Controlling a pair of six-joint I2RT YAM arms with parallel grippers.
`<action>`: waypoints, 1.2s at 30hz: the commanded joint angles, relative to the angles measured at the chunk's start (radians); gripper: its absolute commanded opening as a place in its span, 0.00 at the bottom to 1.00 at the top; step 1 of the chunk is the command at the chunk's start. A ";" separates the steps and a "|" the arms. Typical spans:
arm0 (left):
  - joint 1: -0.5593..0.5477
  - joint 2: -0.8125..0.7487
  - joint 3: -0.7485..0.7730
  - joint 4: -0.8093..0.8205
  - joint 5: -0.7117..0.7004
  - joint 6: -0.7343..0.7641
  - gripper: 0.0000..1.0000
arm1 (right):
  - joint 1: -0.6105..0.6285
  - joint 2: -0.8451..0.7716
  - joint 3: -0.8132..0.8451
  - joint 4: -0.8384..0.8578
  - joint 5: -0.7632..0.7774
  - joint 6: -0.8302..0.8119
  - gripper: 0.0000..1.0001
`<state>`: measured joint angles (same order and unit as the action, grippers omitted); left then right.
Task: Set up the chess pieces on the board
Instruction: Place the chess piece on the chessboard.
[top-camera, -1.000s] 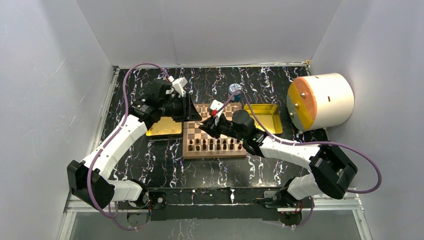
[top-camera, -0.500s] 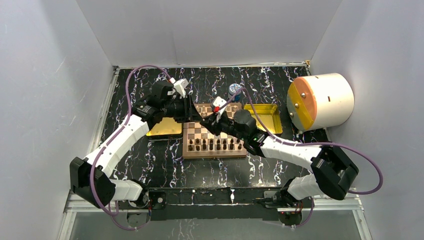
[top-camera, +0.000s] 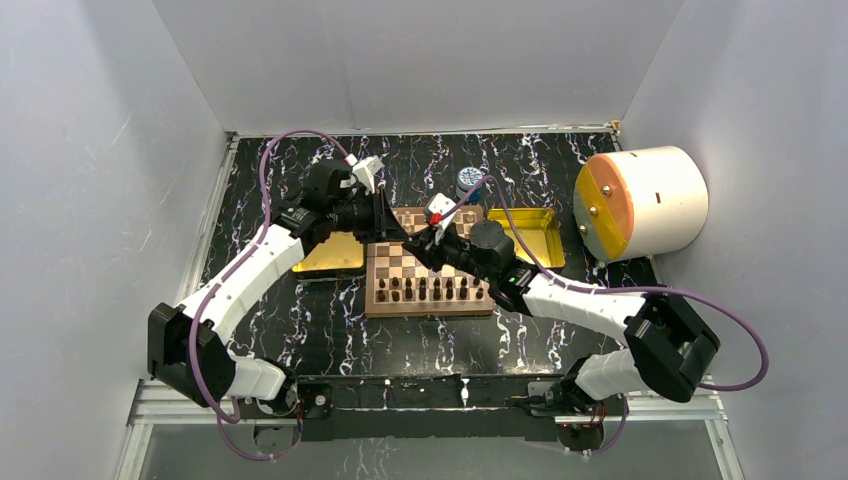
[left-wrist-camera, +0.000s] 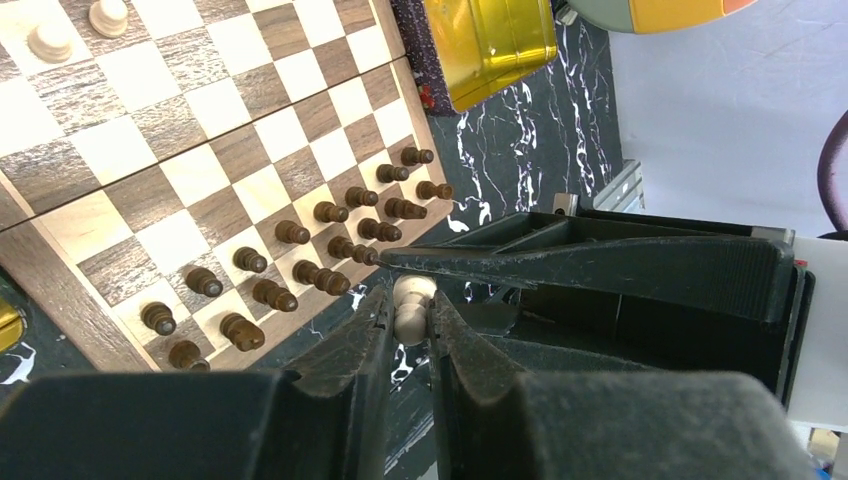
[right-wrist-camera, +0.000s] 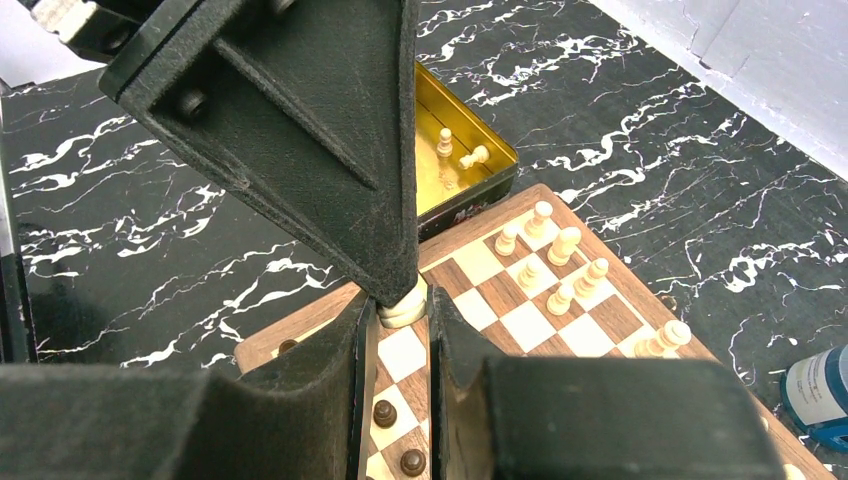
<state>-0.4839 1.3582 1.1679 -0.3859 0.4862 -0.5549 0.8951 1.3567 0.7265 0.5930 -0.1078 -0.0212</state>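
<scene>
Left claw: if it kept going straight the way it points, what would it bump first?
Most likely a black finger of the right claw, which crosses just past the cream chess piece pinched in the left claw. The board lies beyond, though depth is unclear.

We can read no text, number, brand or sign in any of these views. The small blue-and-white jar (top-camera: 468, 181) near the table's far edge carries a label, but it is too small in the top view and too blurred in the right wrist view for us to make out a single letter. On the board (top-camera: 388, 265) we can make out no letters or figures either.
</scene>
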 joint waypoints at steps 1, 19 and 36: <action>0.004 -0.008 0.014 0.020 0.018 -0.009 0.12 | 0.003 -0.053 0.008 0.097 -0.004 0.014 0.04; 0.003 0.109 0.148 -0.136 -0.244 0.132 0.05 | 0.004 -0.266 -0.109 -0.195 0.176 0.130 0.99; -0.122 0.551 0.581 -0.306 -0.559 0.241 0.05 | 0.003 -0.574 -0.102 -0.551 0.418 0.353 0.99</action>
<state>-0.5648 1.8465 1.6505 -0.6270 0.0147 -0.3428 0.8967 0.8234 0.5922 0.1005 0.2508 0.2901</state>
